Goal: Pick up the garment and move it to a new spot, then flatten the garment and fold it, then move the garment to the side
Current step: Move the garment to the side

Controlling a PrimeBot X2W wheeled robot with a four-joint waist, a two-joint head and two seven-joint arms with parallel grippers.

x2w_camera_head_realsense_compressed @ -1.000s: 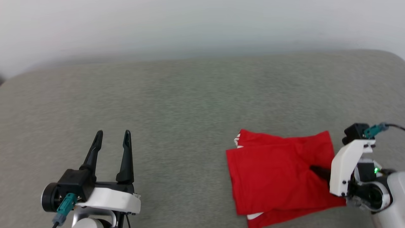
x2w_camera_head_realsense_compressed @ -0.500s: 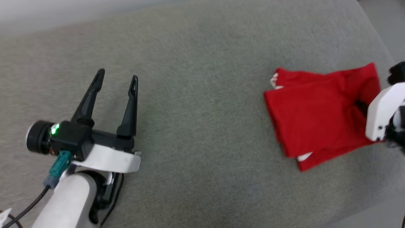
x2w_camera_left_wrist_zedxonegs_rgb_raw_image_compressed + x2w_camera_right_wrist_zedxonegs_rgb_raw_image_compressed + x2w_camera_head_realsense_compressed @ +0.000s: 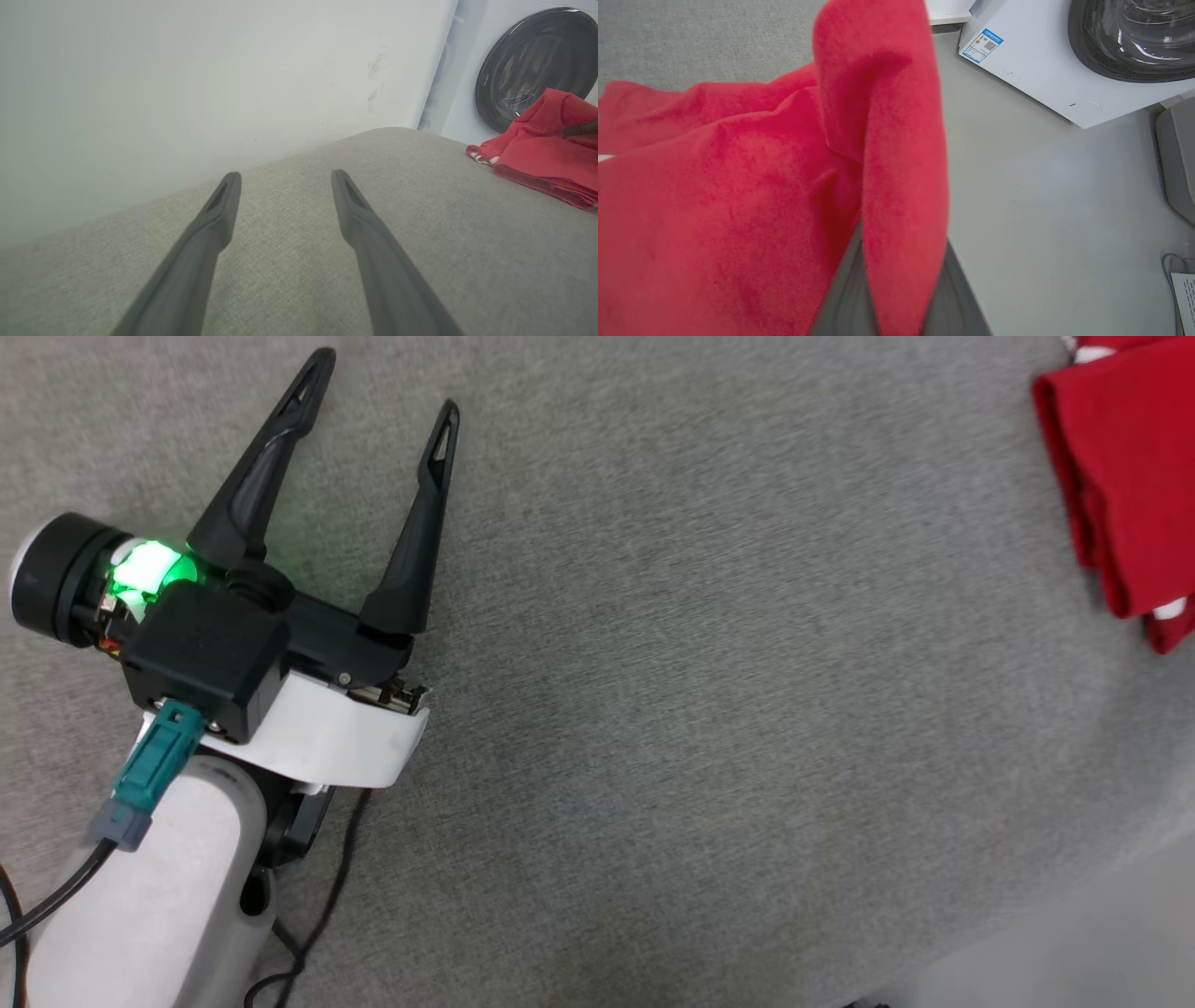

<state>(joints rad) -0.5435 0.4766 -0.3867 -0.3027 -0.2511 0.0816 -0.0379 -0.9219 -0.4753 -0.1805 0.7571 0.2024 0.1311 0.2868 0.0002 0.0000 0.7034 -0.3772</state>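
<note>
The red folded jersey garment (image 3: 1125, 476) is plain red, with a red-and-white striped trim (image 3: 479, 156) along one edge. The woven fabric cushion (image 3: 700, 663) is a flecked grey-green. The left gripper (image 3: 386, 381) has black fingers (image 3: 411, 541), a white wrist shell (image 3: 345, 737), a glowing green light (image 3: 145, 569) and a teal plug (image 3: 154, 761).

A white washing machine (image 3: 1041, 74) stands on a pale floor (image 3: 1045, 200). Its round dark door (image 3: 532, 65) has a glass window. Near one corner of the machine there is a small blue and white label (image 3: 982, 45). Beside the machine lies a wide grey fabric surface (image 3: 709, 672) with a rounded edge. Behind it, next to the machine, rises a plain white wall (image 3: 187, 84). On the floor, well apart from the machine, lies a sheet of paper (image 3: 1186, 298).
</note>
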